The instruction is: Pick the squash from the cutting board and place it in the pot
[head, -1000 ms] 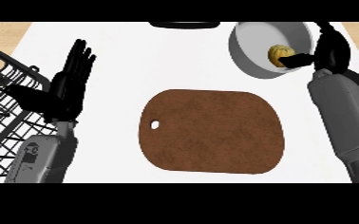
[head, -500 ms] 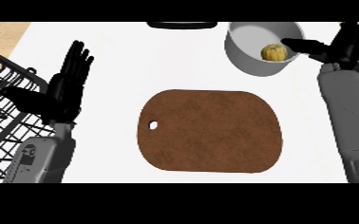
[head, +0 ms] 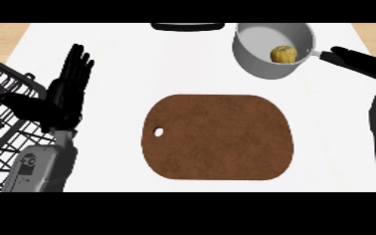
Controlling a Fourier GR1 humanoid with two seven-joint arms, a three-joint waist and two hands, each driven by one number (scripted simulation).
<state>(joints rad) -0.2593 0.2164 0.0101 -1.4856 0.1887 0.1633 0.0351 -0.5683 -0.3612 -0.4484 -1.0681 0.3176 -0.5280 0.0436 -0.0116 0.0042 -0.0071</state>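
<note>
Head view shows the squash (head: pixel 283 54) lying inside the grey pot (head: pixel 253 55) at the far right of the white surface (head: pixel 125 69), while the brown cutting board (head: pixel 217 137) in the middle carries nothing. A second ago the right hand (head: pixel 352 62) was over the pot's rim with the squash at its fingers; now that hand has drawn back to the right edge, just beside the pot's short handle, and the squash sits free of it on the pot's floor. That reads as the release already made, so the placing looks done and only the arm's retreat seems left. The right fingers are stretched out nearly straight and hold nothing. The left hand (head: pixel 66 97) rests at the left edge beside the wire rack (head: pixel 15 129), fingers straight and pointing up, touching no object.
</note>
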